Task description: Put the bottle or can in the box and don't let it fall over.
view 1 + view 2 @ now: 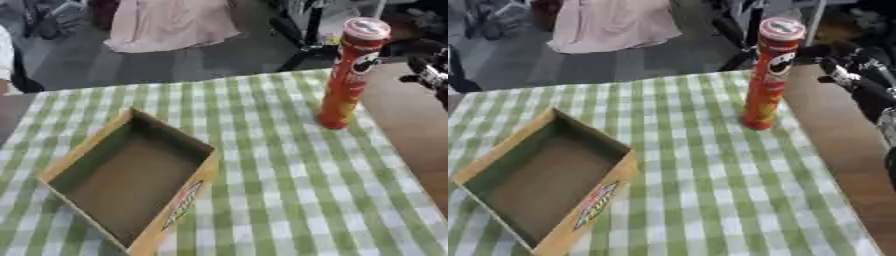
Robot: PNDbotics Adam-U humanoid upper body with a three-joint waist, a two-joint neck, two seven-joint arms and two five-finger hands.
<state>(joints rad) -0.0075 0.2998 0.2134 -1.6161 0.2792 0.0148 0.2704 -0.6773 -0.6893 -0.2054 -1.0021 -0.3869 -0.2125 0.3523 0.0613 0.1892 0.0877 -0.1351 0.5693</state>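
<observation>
A tall red crisp can (765, 75) with a pale lid stands upright on the green checked tablecloth (710, 165), near its far right corner. My black right hand (846, 72) comes in from the right edge at the height of the can's upper half. Its fingers are spread, one fingertip (811, 50) close beside the can, and I cannot tell whether it touches. An open, empty cardboard box (131, 175) with a printed front wall lies at the front left, set at an angle. My left hand shows in neither view.
Bare brown tabletop (833, 150) runs along the right of the cloth. Beyond the table's far edge are a grey floor, a pink cloth (171, 22) and dark equipment legs (297, 30). Checked cloth lies between the can and the box.
</observation>
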